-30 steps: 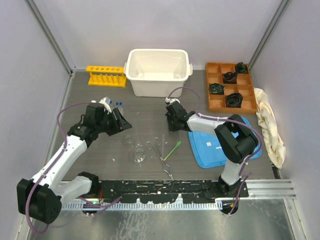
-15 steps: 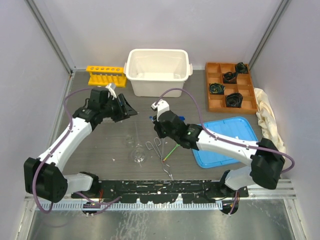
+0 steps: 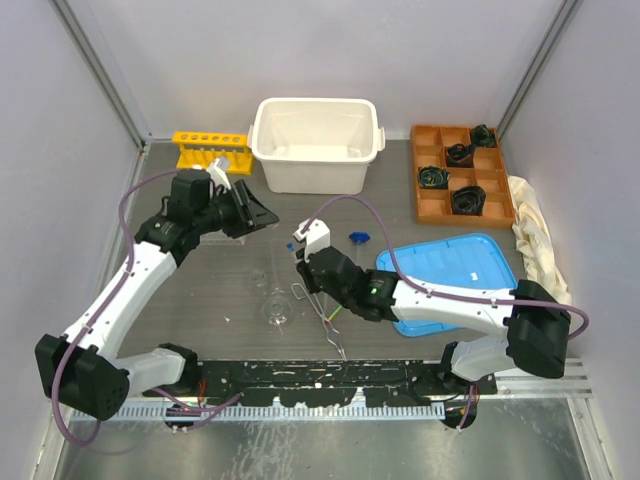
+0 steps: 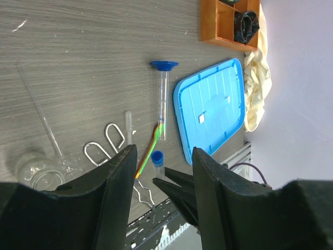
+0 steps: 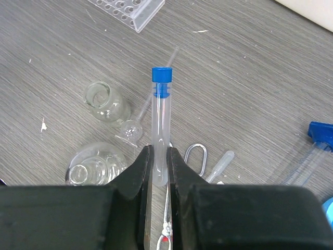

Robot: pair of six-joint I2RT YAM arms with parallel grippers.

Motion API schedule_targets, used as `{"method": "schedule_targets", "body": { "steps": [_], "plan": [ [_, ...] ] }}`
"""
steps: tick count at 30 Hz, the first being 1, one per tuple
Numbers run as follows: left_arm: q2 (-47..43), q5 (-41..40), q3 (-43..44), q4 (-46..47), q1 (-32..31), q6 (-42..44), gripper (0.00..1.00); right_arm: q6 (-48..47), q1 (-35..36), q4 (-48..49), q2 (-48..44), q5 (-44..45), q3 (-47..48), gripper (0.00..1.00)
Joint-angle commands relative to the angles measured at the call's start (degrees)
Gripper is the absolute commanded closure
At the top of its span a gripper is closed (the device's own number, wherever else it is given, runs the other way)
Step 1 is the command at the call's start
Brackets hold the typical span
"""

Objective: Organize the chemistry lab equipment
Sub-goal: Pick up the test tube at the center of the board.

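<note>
My right gripper (image 5: 159, 156) is shut on a blue-capped test tube (image 5: 160, 125), held upright above the metal tongs (image 5: 196, 153). From above, this gripper (image 3: 300, 260) hangs over the table's middle. Two clear flasks (image 5: 106, 101) (image 5: 96, 166) lie just left of it. The blue-based cylinder (image 4: 163, 99) lies on its side beside the green spatula (image 4: 153, 143). My left gripper (image 4: 164, 152) is open with nothing between its fingers, raised near the back left (image 3: 255, 210). The yellow rack (image 3: 210, 150) stands behind it. A corner of the clear plastic rack (image 5: 127, 9) shows.
A white bin (image 3: 317, 143) stands at the back centre. An orange tray (image 3: 432, 205) with black objects sits back right, with a cream cloth (image 3: 540, 250) beside it. A blue lid (image 3: 450, 285) lies at right. A plastic pipette (image 5: 221, 162) rests by the tongs.
My right arm has swung left and nearer, from beside the blue lid to over the tongs. My left gripper has drifted a little back and right.
</note>
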Motion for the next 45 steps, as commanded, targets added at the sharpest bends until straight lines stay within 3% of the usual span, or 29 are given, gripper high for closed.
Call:
{"method": "schedule_targets", "body": {
  "steps": [1, 17, 40, 45],
  "plan": [
    [-0.78, 2.71, 0.75, 1.12, -1.29, -1.00, 0.51, -0.29, 1.89, 4.35, 0.74, 4.05, 3.32, 0.99],
    [-0.74, 2.21, -3.78, 0.86, -4.96, -1.21, 0.51, -1.72, 3.14, 3.15, 0.74, 6.57, 5.86, 0.99],
    [2.16, 1.27, -3.64, 5.17, -6.95, -3.17, 0.59, -1.61, 3.23, 3.19, 0.99, 6.13, 6.01, 0.99],
    [3.01, 1.48, -3.73, 6.41, -7.61, -3.62, 0.71, -1.44, 3.23, 3.10, 1.17, 6.14, 5.85, 0.99]
  ]
}}
